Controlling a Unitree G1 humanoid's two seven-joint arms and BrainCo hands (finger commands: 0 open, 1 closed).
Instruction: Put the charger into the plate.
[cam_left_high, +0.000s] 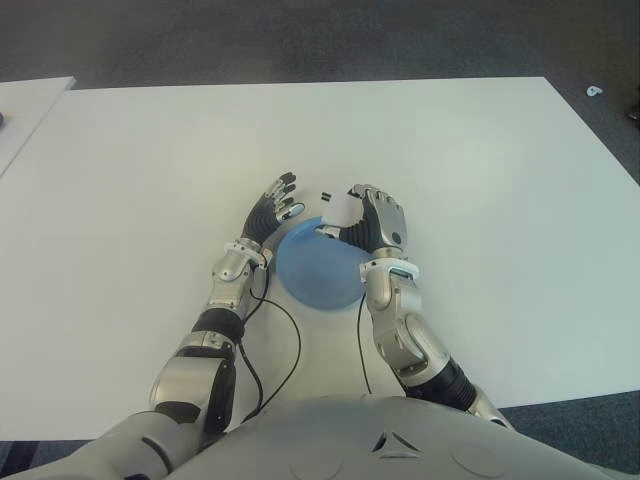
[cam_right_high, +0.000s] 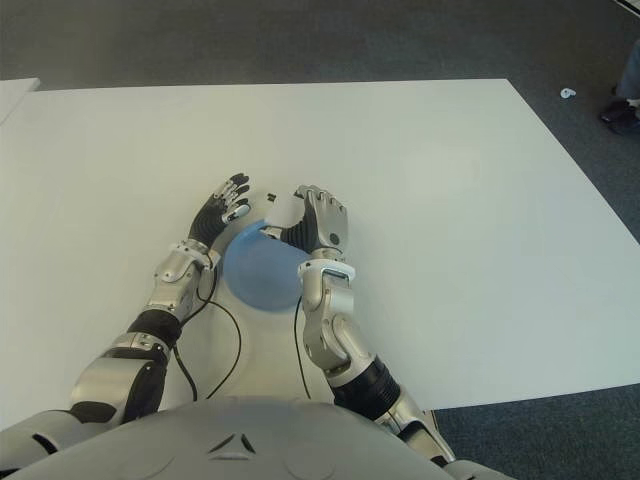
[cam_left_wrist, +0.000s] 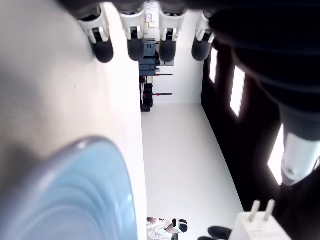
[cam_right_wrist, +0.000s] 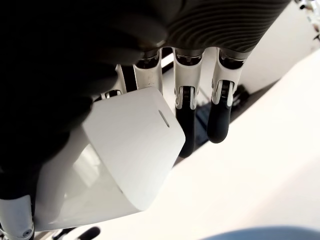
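A white cube charger (cam_left_high: 341, 209) with two prongs is held in my right hand (cam_left_high: 368, 222), whose fingers are curled around it; the right wrist view shows the charger (cam_right_wrist: 120, 160) pinched between thumb and fingers. It hangs just above the far edge of the blue plate (cam_left_high: 318, 268), which lies on the white table (cam_left_high: 480, 200) in front of me. My left hand (cam_left_high: 274, 208) is at the plate's left rim with its fingers spread and nothing in it. In the left wrist view the plate (cam_left_wrist: 70, 200) and the charger's prongs (cam_left_wrist: 262, 212) show.
A second white table (cam_left_high: 25, 110) stands at the far left. A small white object (cam_left_high: 594, 91) lies on the dark floor at the far right. Black cables (cam_left_high: 290, 345) run along my forearms near the table's front edge.
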